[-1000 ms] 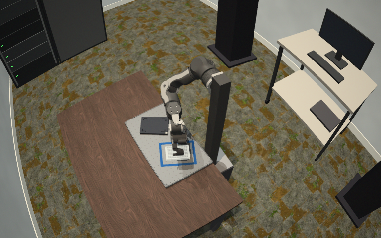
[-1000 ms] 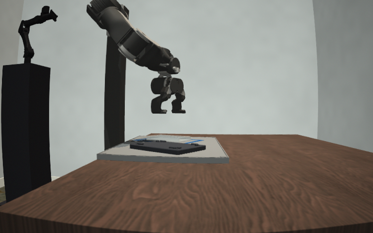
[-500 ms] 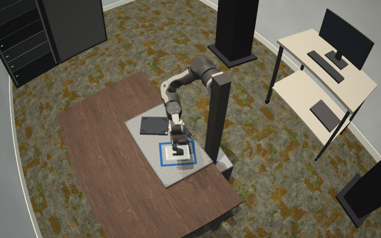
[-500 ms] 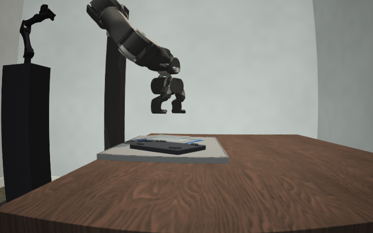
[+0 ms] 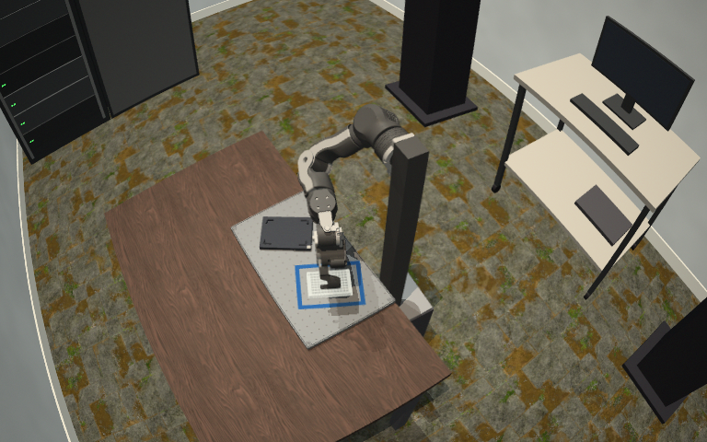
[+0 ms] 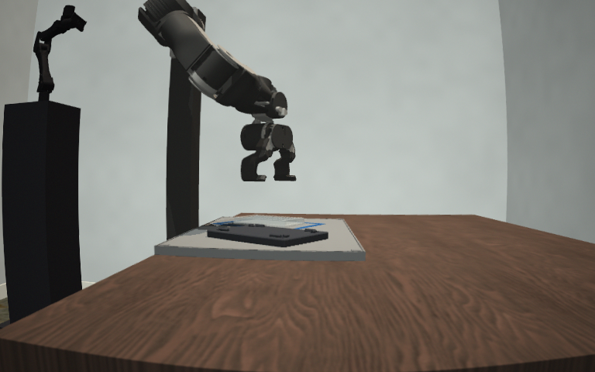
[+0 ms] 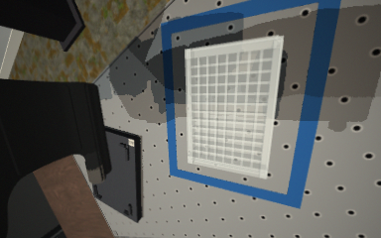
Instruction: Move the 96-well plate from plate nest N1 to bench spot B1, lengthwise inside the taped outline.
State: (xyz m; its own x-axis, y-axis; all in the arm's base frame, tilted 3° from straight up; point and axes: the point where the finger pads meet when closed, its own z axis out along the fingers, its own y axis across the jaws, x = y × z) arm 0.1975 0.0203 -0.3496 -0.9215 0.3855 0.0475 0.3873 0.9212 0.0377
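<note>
Wooden table (image 6: 383,294): carrying a grey perforated deck (image 6: 263,252) at its far side. Black plate nest (image 6: 268,235): sitting on the deck nearest the exterior camera, holding nothing. Gripper (image 6: 268,177): hanging high above the deck, jaws standing apart, gripping and touching nothing. 96-well plate (image 7: 229,104): lying flat, wells up, inside the blue taped outline (image 7: 307,129), long sides running along the outline's long sides, the gripper's shadow falling across it. Black column (image 6: 183,152): standing behind the deck.

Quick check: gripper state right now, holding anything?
Gripper: open and empty, hanging above the white 96-well plate, which lies inside the blue taped outline.
</note>
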